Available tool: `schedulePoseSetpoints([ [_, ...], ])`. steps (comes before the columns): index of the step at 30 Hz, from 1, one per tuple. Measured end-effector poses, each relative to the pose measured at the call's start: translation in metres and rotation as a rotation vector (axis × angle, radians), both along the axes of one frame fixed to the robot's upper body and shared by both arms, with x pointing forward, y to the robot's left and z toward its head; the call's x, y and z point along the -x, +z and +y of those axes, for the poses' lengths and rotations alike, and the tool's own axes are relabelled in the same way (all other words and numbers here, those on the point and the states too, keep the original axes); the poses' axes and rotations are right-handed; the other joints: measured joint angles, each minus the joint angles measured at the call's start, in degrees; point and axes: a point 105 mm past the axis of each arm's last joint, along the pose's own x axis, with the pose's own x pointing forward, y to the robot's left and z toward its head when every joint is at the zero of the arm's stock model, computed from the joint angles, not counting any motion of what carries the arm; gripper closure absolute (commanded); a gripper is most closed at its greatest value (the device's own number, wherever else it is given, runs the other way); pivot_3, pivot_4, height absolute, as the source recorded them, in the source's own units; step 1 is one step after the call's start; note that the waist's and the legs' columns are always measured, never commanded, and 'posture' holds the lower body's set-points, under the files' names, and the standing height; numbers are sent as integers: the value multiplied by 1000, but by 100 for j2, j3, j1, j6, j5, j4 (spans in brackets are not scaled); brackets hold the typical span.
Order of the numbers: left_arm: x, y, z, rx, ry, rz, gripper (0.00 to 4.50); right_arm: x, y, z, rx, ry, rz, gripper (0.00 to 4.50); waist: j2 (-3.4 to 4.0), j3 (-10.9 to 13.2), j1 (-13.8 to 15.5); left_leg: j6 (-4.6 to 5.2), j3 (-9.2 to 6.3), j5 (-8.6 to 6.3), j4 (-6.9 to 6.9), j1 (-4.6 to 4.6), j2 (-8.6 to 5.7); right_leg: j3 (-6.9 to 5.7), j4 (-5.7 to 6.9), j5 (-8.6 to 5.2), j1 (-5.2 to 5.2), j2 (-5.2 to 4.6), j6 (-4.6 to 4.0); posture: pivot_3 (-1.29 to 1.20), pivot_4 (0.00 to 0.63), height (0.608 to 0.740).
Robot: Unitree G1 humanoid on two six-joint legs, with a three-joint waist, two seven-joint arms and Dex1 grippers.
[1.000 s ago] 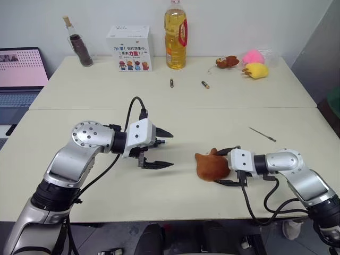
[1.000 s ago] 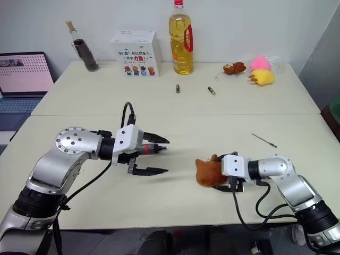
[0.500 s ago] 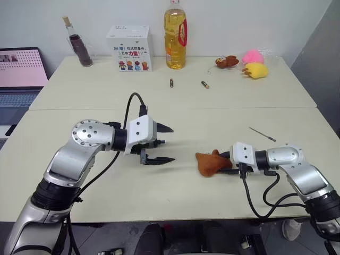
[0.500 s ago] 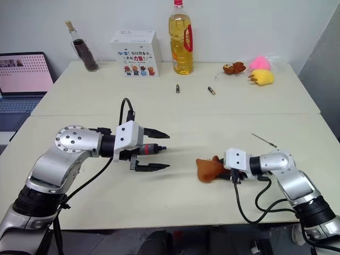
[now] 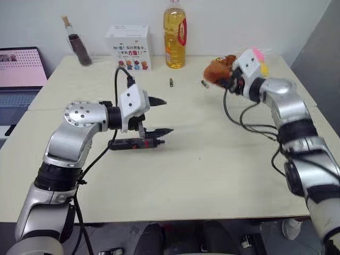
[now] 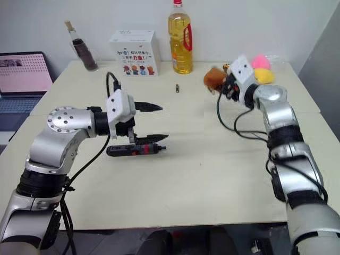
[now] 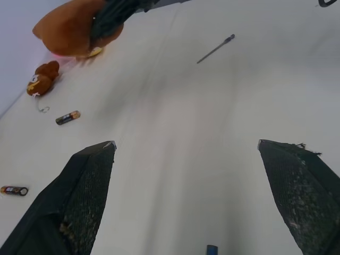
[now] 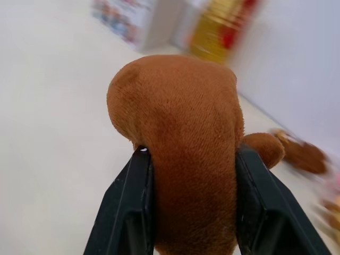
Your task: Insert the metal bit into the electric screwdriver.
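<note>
The left gripper (image 5: 158, 115) hangs above the cream table (image 5: 212, 175), left of centre in the left eye view, its two black fingers spread wide with nothing between them. Just under it on the tabletop lies the slim dark pen-shaped electric screwdriver (image 5: 134, 144) with the red band near its black nose, lying flat, nose toward the right of the frame and apart from the fingers.

Up in the upper right of that view, the right gripper (image 5: 226, 78) is raised above the table, its jaws pinching a brown plush toy (image 5: 217, 69); the right wrist view shows the black fingers (image 8: 126, 210) pressed into the plush on both sides.

The thin grey metal bit (image 7: 214, 49) lies alone on bare table in the left wrist view, toward the upper middle of that frame. Nearby there sit a small brown plush animal (image 7: 42, 78) and two short stubby cylinders (image 7: 67, 117).

Along the back edge stand a yellow oil bottle (image 5: 175, 34), a white printed box (image 5: 128, 48) and a dark glass bottle (image 5: 78, 47).
</note>
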Motion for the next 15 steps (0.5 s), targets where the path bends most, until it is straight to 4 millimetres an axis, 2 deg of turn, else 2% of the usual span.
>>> schedulePoseSetpoints([
  [2, -1, 0, 0, 2, 7, 0, 0, -9, -5, -12, -16, -143, 16, 2758, 0, 0, -10, -3, 11, 1, -4, -20, 2, 3, 1, 0, -22, -8, 0, 0, 150, 740],
  [3, -2, 0, 1, 3, 15, -4, 0, -11, -11, -17, -4, -194, 26, 2360, 0, 0, -11, -3, 15, 1, -4, -21, 3, 4, 0, 0, -22, -16, 0, 0, 150, 740],
  [4, -2, 0, 1, 4, 19, -6, 0, -12, -15, -19, 3, -218, 36, 2271, 0, 0, -15, -2, 18, 1, -5, -20, 4, 4, 0, 0, -23, -19, 1, 0, 150, 740],
  [6, -1, 3, 4, 12, 42, -23, 0, -13, -26, -21, -13, -259, 66, 1761, 1, 1, -19, -2, 24, 1, 0, -18, 4, 5, 5, 0, -23, -25, 2, 0, 150, 740],
  [13, 9, -4, 23, 1, 128, -8, 0, -14, -32, -23, -34, -296, 84, 52, 4, 2, -30, 0, 21, 0, -1, -13, 4, 12, 11, 1, -22, -23, 2, 0, 150, 740],
  [15, 11, -2, 23, 3, 131, -15, 0, -14, -31, -22, -42, -294, 83, 23, 4, 2, -27, 0, 22, 0, -1, -13, 3, 11, 11, 1, -21, -23, 2, 0, 150, 740],
])
